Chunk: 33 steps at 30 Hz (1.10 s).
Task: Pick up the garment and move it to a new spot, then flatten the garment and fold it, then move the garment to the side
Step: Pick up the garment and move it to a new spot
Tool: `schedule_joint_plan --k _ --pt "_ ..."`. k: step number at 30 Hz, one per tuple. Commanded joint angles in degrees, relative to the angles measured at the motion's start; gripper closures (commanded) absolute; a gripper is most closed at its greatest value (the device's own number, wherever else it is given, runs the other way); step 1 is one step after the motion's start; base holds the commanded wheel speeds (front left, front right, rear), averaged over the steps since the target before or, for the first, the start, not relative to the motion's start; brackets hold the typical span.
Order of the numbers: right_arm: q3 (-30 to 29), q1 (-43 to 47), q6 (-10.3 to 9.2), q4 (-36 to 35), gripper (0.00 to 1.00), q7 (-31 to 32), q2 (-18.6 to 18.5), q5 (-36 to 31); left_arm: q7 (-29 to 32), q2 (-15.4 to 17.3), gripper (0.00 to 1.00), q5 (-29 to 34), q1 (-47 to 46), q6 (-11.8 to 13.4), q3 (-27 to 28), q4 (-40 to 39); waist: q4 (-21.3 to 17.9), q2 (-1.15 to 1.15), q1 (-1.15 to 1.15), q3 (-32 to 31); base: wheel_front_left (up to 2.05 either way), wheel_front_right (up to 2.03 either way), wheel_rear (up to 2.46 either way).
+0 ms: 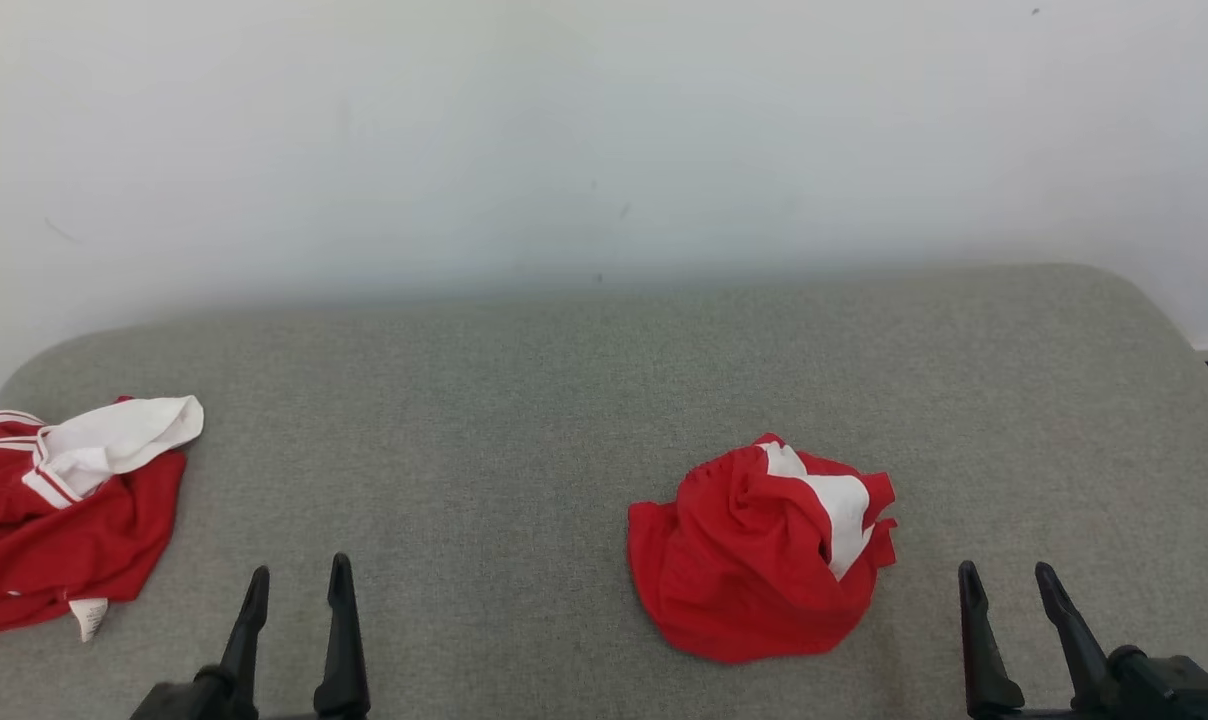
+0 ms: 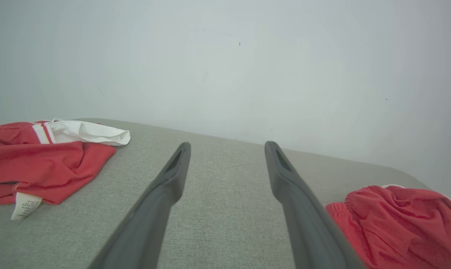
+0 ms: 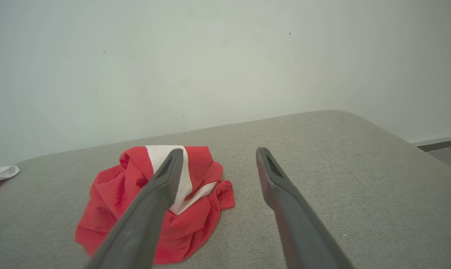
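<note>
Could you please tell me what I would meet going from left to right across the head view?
Loosely spread red and white garment → left gripper, jaws apart → crumpled red and white garment → right gripper, jaws apart.

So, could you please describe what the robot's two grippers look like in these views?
The left gripper and the right gripper look alike. Each has two long, slim, matte black fingers that taper to narrow tips and rise from a chunky black base. Seen close in the wrist views, the fingers look dark grey and smooth, with a narrow elongated recess near each tip.
</note>
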Motion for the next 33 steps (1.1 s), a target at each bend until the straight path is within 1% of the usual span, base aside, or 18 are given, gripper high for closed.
schedule_joint_plan --k 1,2,7,10,14,16,21,26,33 --pt "-0.6 1.0 -0.12 0.6 0.0 -0.4 -0.1 0.0 -0.2 -0.5 0.0 2.5 2.2 -1.6 1.9 -0.8 0.8 0.0 0.0 -1.1 0.0 0.0 0.0" --pt "-0.6 1.0 -0.12 0.6 0.0 -0.4 -0.1 0.0 -0.2 -0.5 0.0 2.5 2.2 -1.6 1.9 -0.8 0.8 0.0 0.0 -1.1 0.0 0.0 0.0" --pt "-0.6 1.9 -0.13 1.7 0.0 -0.7 -0.3 -1.7 -0.2 -1.3 0.0 8.3 6.0 -4.8 6.7 -2.4 0.6 0.0 0.0 -1.9 0.0 0.0 0.0" --pt "-0.1 2.5 -0.13 2.5 0.0 -1.3 -0.8 -2.0 -0.2 -1.5 0.0 11.2 8.0 -6.6 8.0 -1.8 0.2 0.0 0.0 -2.3 0.0 0.0 0.0" --pt "0.8 3.3 -0.13 3.7 0.0 -2.3 -1.7 -2.1 -0.2 -2.4 0.0 12.8 10.2 -8.7 9.6 0.1 -0.2 0.0 0.0 -2.7 0.0 0.0 0.0" --pt "1.8 3.7 -0.12 4.3 0.0 -2.6 -2.5 -2.4 -0.2 -2.8 0.0 13.5 10.7 -9.3 10.1 0.8 -0.2 0.0 0.0 -2.8 0.0 0.0 0.0" --pt "2.9 4.6 -0.12 4.9 0.0 -3.4 -3.5 -3.0 -0.2 -3.9 0.0 14.6 11.6 -10.2 11.1 2.3 0.2 0.0 0.0 -3.1 0.0 0.0 0.0" --pt "2.4 5.3 -0.13 5.0 0.0 -3.7 -3.2 -3.2 -0.2 -4.6 0.0 15.0 11.6 -10.6 12.1 3.4 0.6 0.0 0.0 -3.2 0.0 0.0 0.0" --pt "2.4 4.8 -0.13 4.6 0.0 -3.5 -2.7 -3.2 -0.2 -5.1 0.0 15.2 11.2 -11.0 12.8 4.6 0.3 0.0 0.0 -3.0 0.0 0.0 0.0"
